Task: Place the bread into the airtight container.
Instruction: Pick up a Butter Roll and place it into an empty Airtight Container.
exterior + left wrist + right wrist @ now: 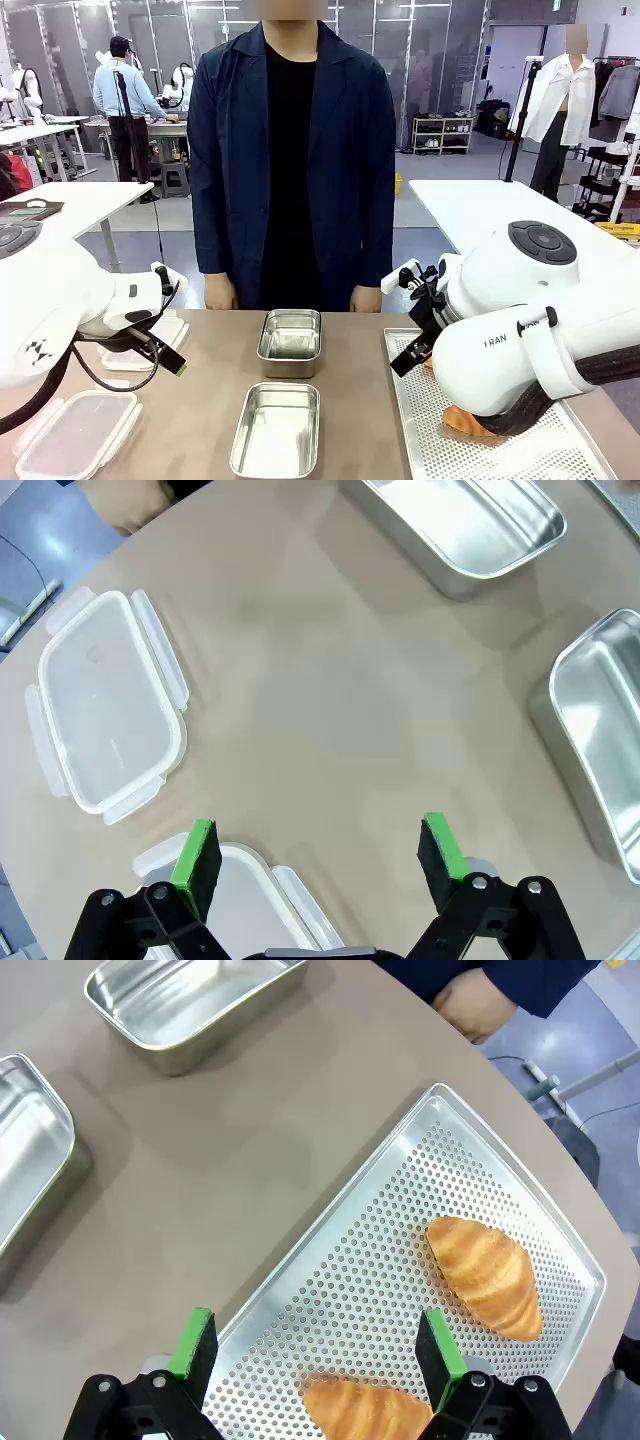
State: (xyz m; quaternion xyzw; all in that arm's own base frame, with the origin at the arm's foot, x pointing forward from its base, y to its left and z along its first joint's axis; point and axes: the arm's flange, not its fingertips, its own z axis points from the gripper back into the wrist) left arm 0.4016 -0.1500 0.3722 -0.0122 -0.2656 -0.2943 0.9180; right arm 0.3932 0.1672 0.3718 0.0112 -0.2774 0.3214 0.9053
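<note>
Golden croissant [485, 1275] near perforated tray [390, 1230] rim

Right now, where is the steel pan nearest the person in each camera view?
Front view: steel pan at centre, just before the person.
Left wrist view: steel pan at the top right.
Right wrist view: steel pan at the top left.
Shared landmark: the second steel pan next to it, in every view.
</note>
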